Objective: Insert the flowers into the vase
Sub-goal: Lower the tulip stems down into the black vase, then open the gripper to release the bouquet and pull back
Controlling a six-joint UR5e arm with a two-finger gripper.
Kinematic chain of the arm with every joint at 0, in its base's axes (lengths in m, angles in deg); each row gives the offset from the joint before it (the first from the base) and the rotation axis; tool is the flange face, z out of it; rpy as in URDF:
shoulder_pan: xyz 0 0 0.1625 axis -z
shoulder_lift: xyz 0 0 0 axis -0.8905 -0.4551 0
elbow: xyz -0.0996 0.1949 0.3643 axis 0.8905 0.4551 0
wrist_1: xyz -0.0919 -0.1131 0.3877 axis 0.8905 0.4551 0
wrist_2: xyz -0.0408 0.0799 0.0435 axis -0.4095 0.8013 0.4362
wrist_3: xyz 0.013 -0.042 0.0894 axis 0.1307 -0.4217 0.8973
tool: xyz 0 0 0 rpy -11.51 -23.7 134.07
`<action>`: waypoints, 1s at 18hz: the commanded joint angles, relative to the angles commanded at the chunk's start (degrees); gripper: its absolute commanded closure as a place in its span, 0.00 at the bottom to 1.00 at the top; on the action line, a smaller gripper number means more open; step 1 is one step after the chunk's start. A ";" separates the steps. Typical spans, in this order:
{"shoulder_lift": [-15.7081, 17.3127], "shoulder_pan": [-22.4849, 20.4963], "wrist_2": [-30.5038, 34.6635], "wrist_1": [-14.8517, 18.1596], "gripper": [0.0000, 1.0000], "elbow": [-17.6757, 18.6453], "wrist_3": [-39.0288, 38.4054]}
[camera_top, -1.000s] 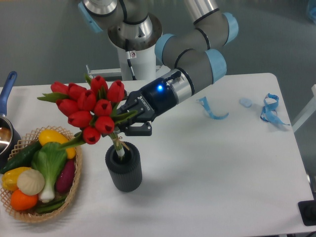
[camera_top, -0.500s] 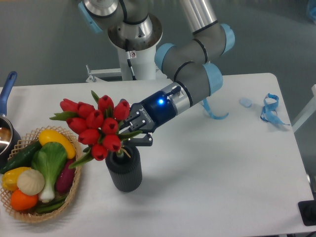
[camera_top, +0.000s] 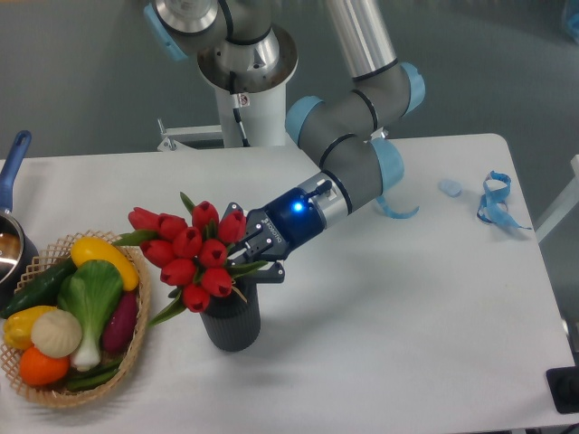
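Observation:
The flowers (camera_top: 192, 253), a bunch of red tulip buds with green leaves, lean to the left with their stems down in the mouth of the vase (camera_top: 232, 323). The vase is a short dark grey ribbed cylinder standing on the white table. My gripper (camera_top: 251, 258) is shut on the bunch just above the vase's rim, at the right side of the buds. The stems inside the vase are hidden by the buds and leaves.
A woven basket (camera_top: 136, 339) with vegetables sits just left of the vase; the tulips overhang its right edge. A blue-handled pot (camera_top: 11, 237) is at the far left. Blue ribbon scraps (camera_top: 494, 201) lie at the back right of the table (camera_top: 389, 344).
My gripper has moved down and slightly right with the flowers. The stems have sunk deeper into the vase, and the buds now sit just over its mouth.

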 joint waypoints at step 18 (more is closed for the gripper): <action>-0.62 -0.18 2.37 0.00 0.25 -0.35 0.79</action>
